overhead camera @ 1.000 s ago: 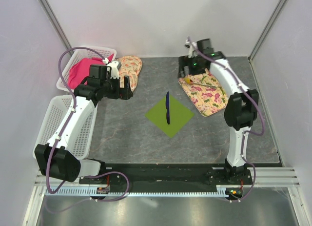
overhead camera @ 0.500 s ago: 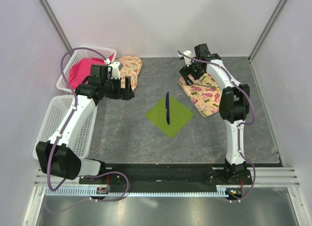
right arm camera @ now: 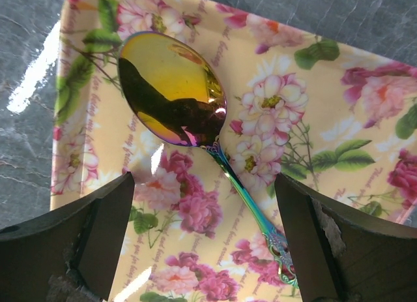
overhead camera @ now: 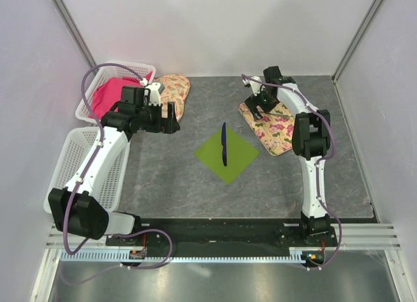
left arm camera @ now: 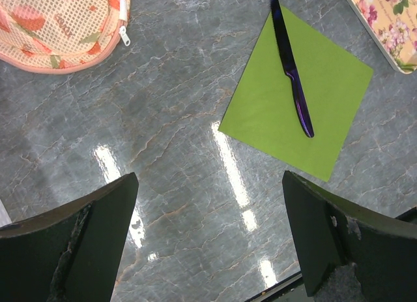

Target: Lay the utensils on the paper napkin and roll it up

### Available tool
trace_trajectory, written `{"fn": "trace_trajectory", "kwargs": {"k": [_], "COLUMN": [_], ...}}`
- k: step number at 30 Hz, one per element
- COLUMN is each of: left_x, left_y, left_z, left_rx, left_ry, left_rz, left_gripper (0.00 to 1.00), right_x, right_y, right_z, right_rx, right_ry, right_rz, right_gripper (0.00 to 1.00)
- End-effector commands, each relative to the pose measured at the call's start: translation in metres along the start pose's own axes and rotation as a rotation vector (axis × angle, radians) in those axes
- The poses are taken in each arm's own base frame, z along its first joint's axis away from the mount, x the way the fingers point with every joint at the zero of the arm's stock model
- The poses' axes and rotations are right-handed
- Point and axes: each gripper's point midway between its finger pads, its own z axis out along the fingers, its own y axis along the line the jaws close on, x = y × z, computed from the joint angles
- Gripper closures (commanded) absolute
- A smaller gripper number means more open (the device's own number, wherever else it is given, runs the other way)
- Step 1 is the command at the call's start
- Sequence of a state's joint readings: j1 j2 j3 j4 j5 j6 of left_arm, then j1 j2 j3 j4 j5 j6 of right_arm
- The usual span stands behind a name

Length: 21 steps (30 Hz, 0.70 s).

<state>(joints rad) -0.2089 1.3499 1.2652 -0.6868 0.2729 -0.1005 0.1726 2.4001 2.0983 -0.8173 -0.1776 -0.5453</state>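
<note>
The lime-green paper napkin (overhead camera: 228, 153) (left arm camera: 296, 100) lies in the middle of the table, turned like a diamond. A dark-blue knife (overhead camera: 223, 144) (left arm camera: 291, 74) rests lengthwise on it. A spoon (right arm camera: 174, 87) with a shiny gold bowl and a rainbow handle lies on the floral mat (overhead camera: 277, 129) (right arm camera: 326, 119) at the back right. My right gripper (overhead camera: 258, 101) (right arm camera: 203, 184) hovers open just above it, and the handle runs between the fingers untouched. Well left of the napkin, my left gripper (overhead camera: 168, 117) (left arm camera: 208, 184) stands open over bare table, holding nothing.
Two white baskets stand on the left (overhead camera: 85, 165), the far one holding a pink cloth (overhead camera: 111, 93). A floral mesh pouch (overhead camera: 173, 89) (left arm camera: 58, 21) lies beside my left gripper. Grey walls close in the back and sides.
My right gripper has swung in from the back edge and come down over the spoon on the floral mat. The left arm, the napkin and the knife have not moved.
</note>
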Motion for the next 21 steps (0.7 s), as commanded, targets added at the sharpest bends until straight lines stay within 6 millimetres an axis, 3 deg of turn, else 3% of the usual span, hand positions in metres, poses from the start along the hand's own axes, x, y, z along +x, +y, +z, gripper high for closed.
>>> {"fn": "trace_trajectory", "kwargs": {"k": [1,5,8,13,17,19,21], "left_x": [-0.012,-0.013,-0.014,-0.015,-0.016,-0.017,-0.017], "left_y": [-0.008,-0.007,-0.007,-0.006,-0.006,-0.005,-0.004], "left_z": [-0.003,-0.001,0.0,0.0,0.0,0.0,0.0], "left_rx": [0.039,0.032,0.032,0.028,0.025,0.02,0.017], "left_ry": [-0.022,-0.019,-0.019,-0.017,-0.02,-0.022,-0.022], "left_rz": [-0.011,-0.016,-0.016,-0.021,-0.019,-0.019,-0.018], "left_gripper": [0.0,0.0,0.0,0.0,0.0,0.0,0.0], "right_x": [-0.011,-0.002,0.004,0.011,0.012,0.01,0.009], "right_y": [-0.012,-0.015,-0.018,-0.017,-0.017,-0.016,-0.017], "right_z": [0.0,0.001,0.0,-0.001,-0.007,-0.012,-0.015], "right_rx": [0.01,-0.013,-0.024,-0.029,-0.025,-0.022,-0.016], "right_ry": [-0.049,-0.044,-0.037,-0.022,-0.021,-0.027,-0.03], "right_rz": [0.029,0.068,0.089,0.088,0.088,0.085,0.088], "right_gripper": [0.03,0.1,0.27,0.48,0.68,0.73,0.86]}}
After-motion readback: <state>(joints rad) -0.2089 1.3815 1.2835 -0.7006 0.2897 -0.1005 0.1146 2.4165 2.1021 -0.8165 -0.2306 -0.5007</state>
